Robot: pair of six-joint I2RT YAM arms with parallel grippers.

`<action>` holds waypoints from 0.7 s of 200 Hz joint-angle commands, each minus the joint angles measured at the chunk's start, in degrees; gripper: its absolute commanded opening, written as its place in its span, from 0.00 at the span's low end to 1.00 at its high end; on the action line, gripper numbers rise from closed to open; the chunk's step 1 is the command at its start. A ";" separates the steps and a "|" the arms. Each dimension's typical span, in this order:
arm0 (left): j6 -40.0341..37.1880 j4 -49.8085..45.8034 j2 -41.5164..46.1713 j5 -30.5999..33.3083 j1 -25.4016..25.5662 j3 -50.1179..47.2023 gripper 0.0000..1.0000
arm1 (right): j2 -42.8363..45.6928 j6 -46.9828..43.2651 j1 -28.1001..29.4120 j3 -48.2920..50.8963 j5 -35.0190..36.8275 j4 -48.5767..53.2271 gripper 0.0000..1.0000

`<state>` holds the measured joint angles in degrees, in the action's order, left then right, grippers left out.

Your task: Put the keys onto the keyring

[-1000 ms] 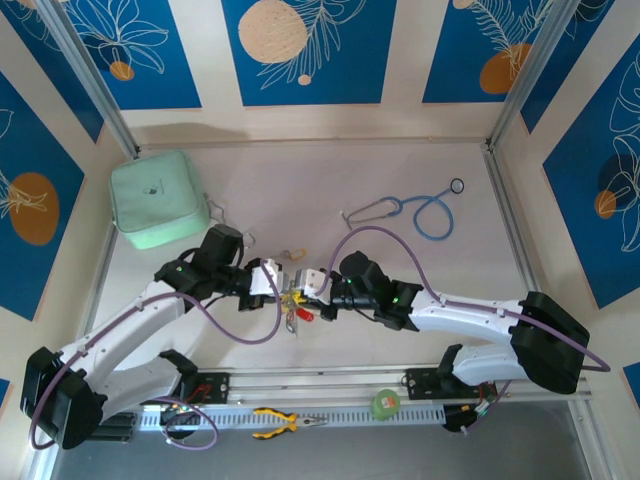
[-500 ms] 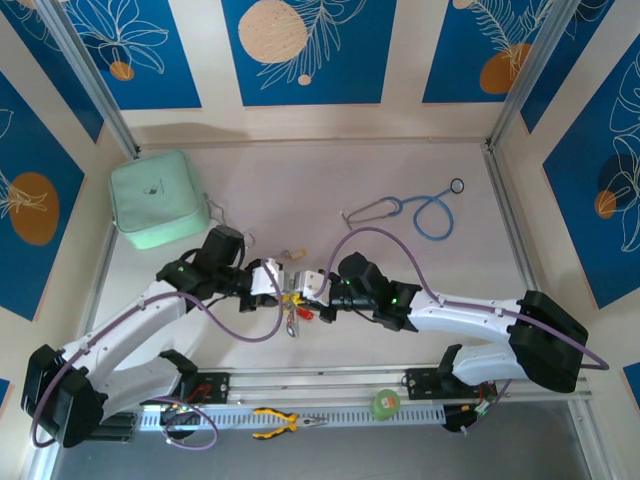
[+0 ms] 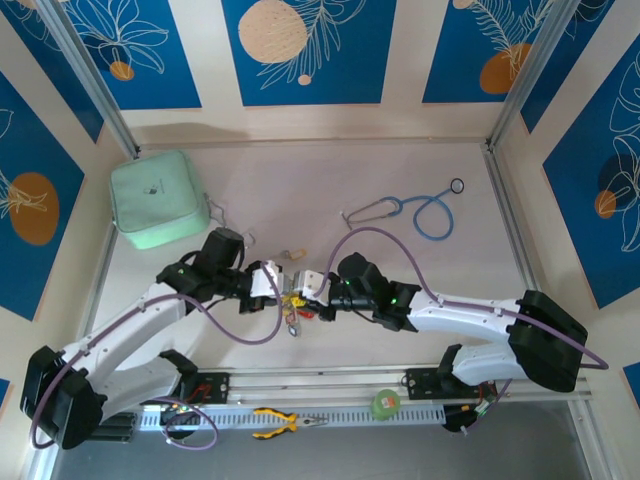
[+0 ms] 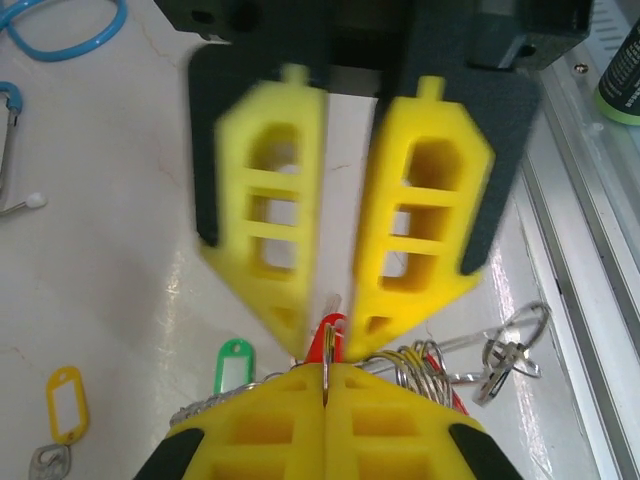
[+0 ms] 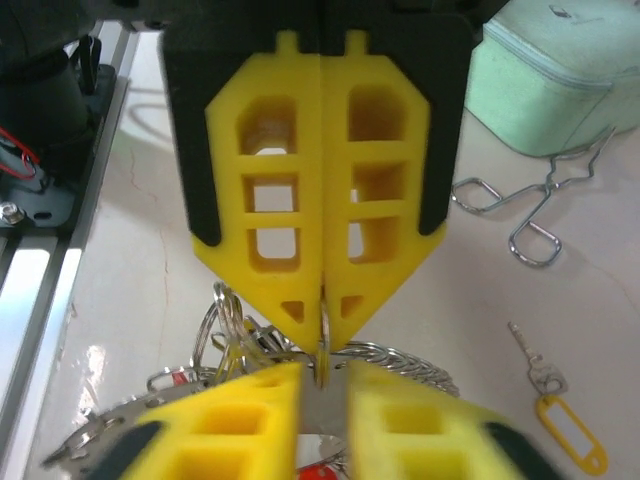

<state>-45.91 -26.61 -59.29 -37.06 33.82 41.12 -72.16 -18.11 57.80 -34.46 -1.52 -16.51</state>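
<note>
Two items on the near rail: pliers (image 3: pixel 285 422) and a green roll (image 3: pixel 385 403).

Mid-table, both grippers meet nose to nose over the key bunch.

Left gripper (image 4: pixel 325 382): fingers clamped flat together, pinching a thin ring edge of the keyring (image 5: pixel 395 352).

Right gripper (image 5: pixel 322 380): fingers slightly apart, a clear gap showing in both wrist views. They straddle that same ring edge and don't look to be touching it. Fingers are motion-blurred.

Keys (image 4: pixel 500 352): the bunch hangs below and just beside the fingertips, with silvery coils bunched around it. Red tag (image 4: pixel 325 335) sits right at the pinch point. Green tag (image 4: pixel 233 362) lies just beside it on the table (image 3: pixel 300 180).

One key with a yellow tag (image 5: pixel 568 432) lies loose on the table, apart from the bunch, just past the grippers.

Farther back: forceps (image 5: pixel 530 215) lie beside a mint-green case (image 3: pixel 155 198) at far left. Blue stethoscope (image 3: pixel 432 215) is at far right, well apart from the action.
</note>
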 commanded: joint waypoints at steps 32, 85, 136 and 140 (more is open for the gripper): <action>3.65 4.79 3.07 8.19 0.92 0.75 0.00 | 7.65 7.03 -6.38 1.39 1.84 6.16 0.30; -0.14 4.23 4.94 18.18 4.11 0.04 0.00 | 7.52 22.63 -10.53 -2.49 14.06 12.44 0.28; -4.52 4.11 9.09 27.24 4.31 -2.80 0.00 | 4.08 24.67 -14.57 -6.77 13.63 14.45 0.28; -4.33 3.81 9.17 27.80 4.31 -2.73 0.00 | 3.26 25.02 -15.19 -7.76 12.66 15.32 0.27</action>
<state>-47.72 -23.16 -51.59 -14.83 37.76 38.81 -66.39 3.62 45.21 -37.87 12.64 -4.21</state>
